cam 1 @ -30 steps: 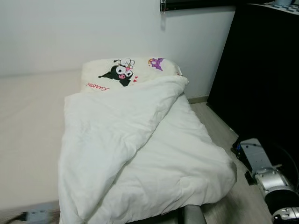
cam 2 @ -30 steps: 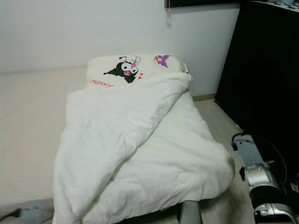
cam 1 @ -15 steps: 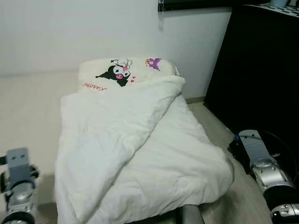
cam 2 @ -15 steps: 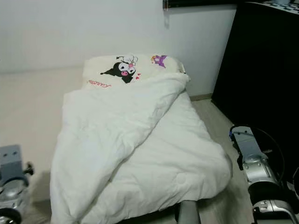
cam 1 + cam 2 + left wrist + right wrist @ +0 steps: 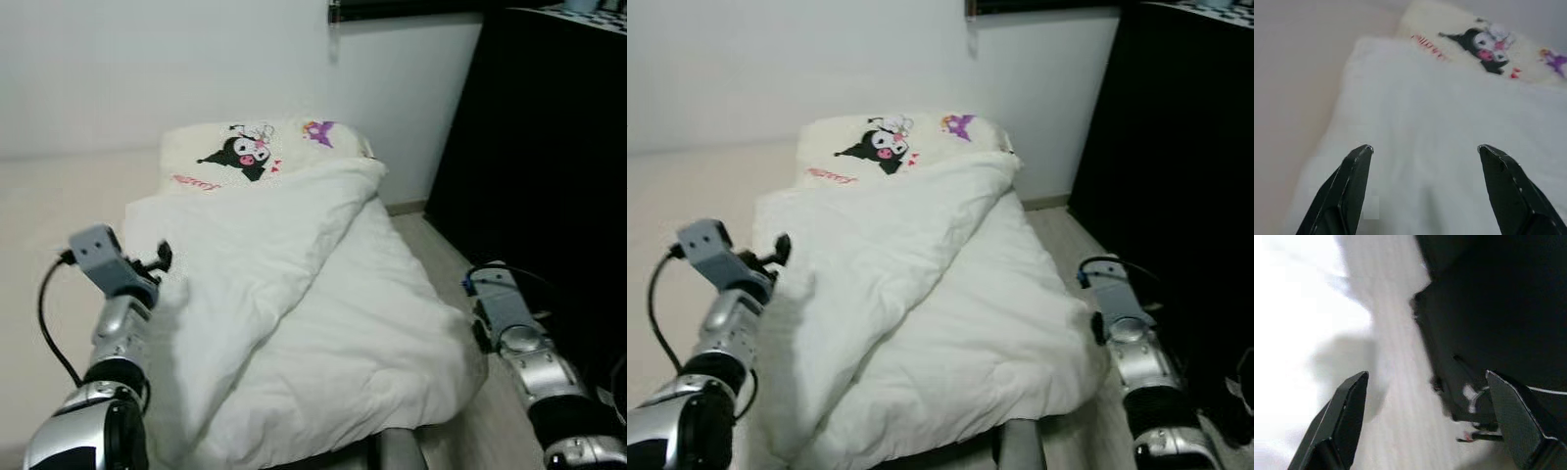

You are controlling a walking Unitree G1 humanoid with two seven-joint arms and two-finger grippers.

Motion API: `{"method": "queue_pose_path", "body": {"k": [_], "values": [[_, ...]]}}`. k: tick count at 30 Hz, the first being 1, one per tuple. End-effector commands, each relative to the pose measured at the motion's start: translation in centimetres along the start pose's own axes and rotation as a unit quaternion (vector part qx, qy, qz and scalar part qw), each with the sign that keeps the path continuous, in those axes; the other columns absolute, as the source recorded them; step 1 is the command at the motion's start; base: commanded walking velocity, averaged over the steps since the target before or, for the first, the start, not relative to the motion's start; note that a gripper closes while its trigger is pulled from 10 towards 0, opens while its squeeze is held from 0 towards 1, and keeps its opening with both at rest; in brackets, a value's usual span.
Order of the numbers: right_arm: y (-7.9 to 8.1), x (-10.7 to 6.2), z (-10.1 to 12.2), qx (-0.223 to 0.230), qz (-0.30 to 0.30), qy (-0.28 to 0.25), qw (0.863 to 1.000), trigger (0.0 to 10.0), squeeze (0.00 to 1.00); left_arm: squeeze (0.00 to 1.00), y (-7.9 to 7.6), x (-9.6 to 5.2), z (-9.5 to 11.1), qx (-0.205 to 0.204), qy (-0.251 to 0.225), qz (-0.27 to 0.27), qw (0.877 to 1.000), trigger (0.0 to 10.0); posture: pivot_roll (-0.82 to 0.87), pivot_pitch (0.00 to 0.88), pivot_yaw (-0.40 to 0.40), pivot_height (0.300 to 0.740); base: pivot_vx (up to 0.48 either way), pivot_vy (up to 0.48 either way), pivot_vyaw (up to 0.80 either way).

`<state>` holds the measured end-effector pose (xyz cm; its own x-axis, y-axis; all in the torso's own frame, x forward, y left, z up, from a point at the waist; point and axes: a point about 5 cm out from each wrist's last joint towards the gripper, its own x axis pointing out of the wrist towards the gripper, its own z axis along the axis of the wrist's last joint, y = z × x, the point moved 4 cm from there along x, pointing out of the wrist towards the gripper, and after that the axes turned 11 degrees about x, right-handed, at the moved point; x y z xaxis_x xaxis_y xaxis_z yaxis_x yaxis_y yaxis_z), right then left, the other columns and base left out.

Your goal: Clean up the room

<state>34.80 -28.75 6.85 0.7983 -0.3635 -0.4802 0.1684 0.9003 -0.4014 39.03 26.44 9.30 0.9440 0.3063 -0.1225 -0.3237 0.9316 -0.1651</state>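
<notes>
I count one white duvet (image 5: 313, 294), lying rumpled on the bed with its left half folded over on a diagonal, so a thick ridge runs from about 1 o'clock near the pillow down to 7 o'clock at the near edge. One pillow (image 5: 257, 152) sits at 12 o'clock from the duvet, against the wall, printed with a black cartoon figure, a small purple figure and red lettering; the duvet's top edge overlaps its lower side.

I see two grippers. My left gripper (image 5: 1422, 152) is raised at roughly 9 o'clock of the duvet, over its left edge; the wrist view looks along the cover toward the pillow, and the two black fingers (image 5: 1347, 188) stand wide apart with nothing between them. My right gripper (image 5: 1425, 382) is at about 4 o'clock, beside the duvet's right edge over the floor; its fingers are likewise spread, holding nothing, with white cover to one side and a dark shape to the other.

The duvet lies on a mattress (image 5: 49, 245) in a cream sheet, bare to the left at 9 to 10 o'clock. A pale wood-look floor (image 5: 446, 255) runs along the right side. One tall black cabinet (image 5: 549, 157) stands at 2 to 3 o'clock, and a plain white wall (image 5: 147, 69) closes the room behind the pillow.
</notes>
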Motion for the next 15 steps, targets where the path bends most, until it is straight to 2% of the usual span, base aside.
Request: {"method": "queue_pose_path", "body": {"k": [1, 2, 3, 5, 6, 8, 11, 12, 13, 15], "values": [[0.9, -0.3, -0.1, 0.0, 0.017, 0.0, 1.0, 10.0, 0.65, 0.0, 0.8, 0.0, -0.3, 0.001, 0.012, 0.02, 1.0, 10.0, -0.18, 0.105, 0.026, 0.56, 0.0, 0.0, 0.0], [0.9, -0.3, -0.1, 0.0, 0.017, 0.0, 1.0, 10.0, 0.65, 0.0, 0.8, 0.0, -0.3, 0.001, 0.012, 0.02, 1.0, 10.0, -0.18, 0.105, 0.026, 0.56, 0.0, 0.0, 0.0], [1.6, -0.6, 0.0, 0.0, 0.028, -0.006, 1.0, 10.0, 0.64, 0.0, 1.3, 0.0, -0.3, 0.01, 0.016, 0.034, 0.999, 10.0, -0.19, 0.119, 0.026, 0.56, 0.0, 0.0, 0.0], [3.2, -1.4, -0.2, 0.008, 0.056, -0.015, 0.998, 10.0, 0.64, 0.0, 3.0, 0.1, 0.1, 0.012, 0.021, 0.07, 0.997, 10.0, -0.21, 0.151, 0.032, 0.56, 0.0, 0.0, 0.0], [3.2, -1.4, -0.2, 0.008, 0.056, -0.015, 0.998, 10.0, 0.64, 0.0, 3.0, 0.1, 0.1, 0.012, 0.021, 0.07, 0.997, 10.0, -0.21, 0.151, 0.032, 0.56, 0.0, 0.0, 0.0], [4.4, -2.3, -0.5, 0.019, 0.08, -0.022, 0.996, 10.0, 0.63, 0.0, 4.1, 0.2, 0.8, 0.005, 0.017, 0.085, 0.996, 10.0, -0.21, 0.175, 0.037, 0.56, 0.0, 0.0, 0.0], [4.8, -2.7, -0.6, 0.022, 0.088, -0.027, 0.996, 10.0, 0.6, 0.0, 4.3, 0.3, 1.2, 0.006, 0.014, 0.087, 0.996, 10.0, -0.22, 0.197, 0.04, 0.56, 0.0, 0.0, 0.0], [5.5, -3.4, -0.8, 0.024, 0.1, -0.035, 0.994, 10.0, 0.42, 0.0, 4.6, 0.4, 1.5, 0.003, 0.01, 0.087, 0.996, 10.0, -0.22, 0.214, 0.042, 0.56, 0.0, 0.0, 0.0], [5.8, -3.8, -1.0, 0.026, 0.106, -0.037, 0.993, 10.0, 0.35, 0.0, 4.7, 0.4, 1.6, 0.003, 0.011, 0.087, 0.996, 10.0, -0.23, 0.234, 0.042, 0.56, 0.0, 0.0, 0.0], [5.9, -4.1, -1.1, 0.027, 0.109, -0.039, 0.993, 10.0, 0.35, 0.0, 4.8, 0.4, 1.5, 0.003, 0.012, 0.086, 0.996, 10.0, -0.23, 0.234, 0.042, 0.56, 0.0, 0.0, 0.0]]}}
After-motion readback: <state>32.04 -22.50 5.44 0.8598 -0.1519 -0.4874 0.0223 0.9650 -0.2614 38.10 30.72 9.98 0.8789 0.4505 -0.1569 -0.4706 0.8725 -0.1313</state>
